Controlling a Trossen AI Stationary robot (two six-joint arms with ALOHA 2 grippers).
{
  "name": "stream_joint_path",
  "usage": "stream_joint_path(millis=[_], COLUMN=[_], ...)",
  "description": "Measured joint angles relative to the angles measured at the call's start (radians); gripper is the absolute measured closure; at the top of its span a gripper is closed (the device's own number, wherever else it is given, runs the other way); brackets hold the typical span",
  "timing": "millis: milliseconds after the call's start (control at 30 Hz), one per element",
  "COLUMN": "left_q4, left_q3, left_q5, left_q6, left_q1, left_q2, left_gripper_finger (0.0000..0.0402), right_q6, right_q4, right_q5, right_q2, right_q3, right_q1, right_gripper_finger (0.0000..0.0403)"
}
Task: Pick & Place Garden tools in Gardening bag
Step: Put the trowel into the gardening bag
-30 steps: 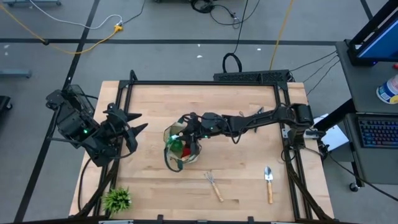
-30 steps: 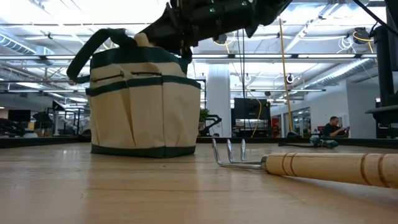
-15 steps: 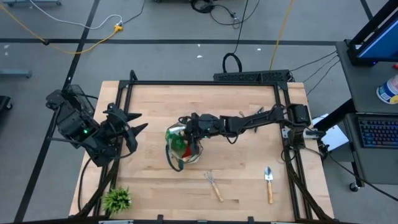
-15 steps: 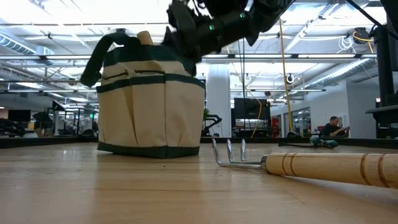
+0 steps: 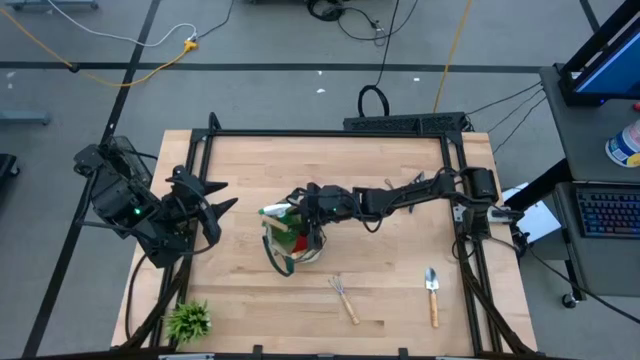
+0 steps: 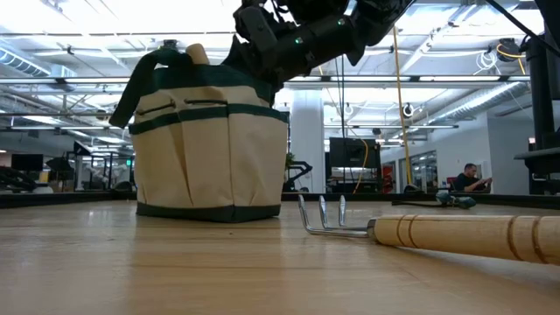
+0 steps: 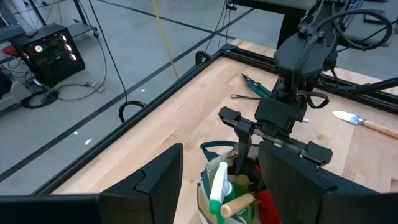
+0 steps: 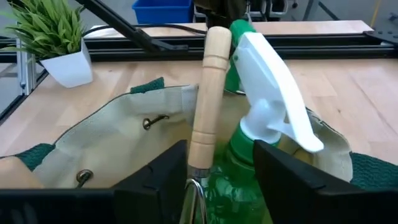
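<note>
The beige gardening bag (image 5: 288,242) with dark green trim stands upright on its base at mid-table; it also shows in the low view (image 6: 210,149). A green spray bottle with a white head (image 8: 264,93), a wooden tool handle (image 8: 205,93) and something red (image 7: 268,205) stick up out of it. My right gripper (image 5: 303,214) is open over the bag's mouth. Its fingers (image 8: 155,183) stand on either side of the handle and the bottle. My left gripper (image 5: 222,197) is open and empty at the table's left. My right gripper comes at the bag's mouth (image 7: 217,152) slanting down from the table's right, and one finger (image 7: 239,149) dips inside the rim. I cannot tell whether the fingers touch the bag, the wooden handle or the spray bottle.
A small rake (image 5: 343,297) and a trowel (image 5: 432,292), both wooden-handled, lie on the table near the front right. The rake lies close in the low view (image 6: 420,232). A spiky potted plant (image 5: 188,320) stands at the front left corner. Black frame rails border the table.
The bag has shifted a little toward the table's right edge and rocked, and it now stands upright. The spray bottle's white head now shows at the bag's far-left rim. My right gripper has stayed over the bag's mouth, moving only slightly.
</note>
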Motion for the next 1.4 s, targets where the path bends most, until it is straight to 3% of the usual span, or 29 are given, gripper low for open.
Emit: stream_joint_path(millis=[200, 467, 1100, 1400], left_q4=[0.000, 0.000, 0.001, 0.001], left_q3=[0.000, 0.000, 0.000, 0.000], left_q5=[0.000, -0.001, -0.005, 0.126], left_q6=[0.006, 0.022, 0.027, 0.071], left_q1=[0.000, 0.000, 0.000, 0.000], left_q2=[0.000, 0.000, 0.000, 0.000], left_gripper_finger=[0.0185, 0.0185, 0.0185, 0.0185], right_q6=[-0.028, -0.060, -0.165, -0.257], right_q4=[-0.008, -0.062, -0.828, -1.095], right_q5=[0.016, 0.012, 0.014, 0.017], right_q2=[-0.031, -0.142, -0.469, -0.498], right_q3=[0.001, 0.003, 0.003, 0.002], right_q1=[0.006, 0.010, 0.196, 0.345], right_gripper_finger=[0.0203, 0.0207, 0.0206, 0.0206])
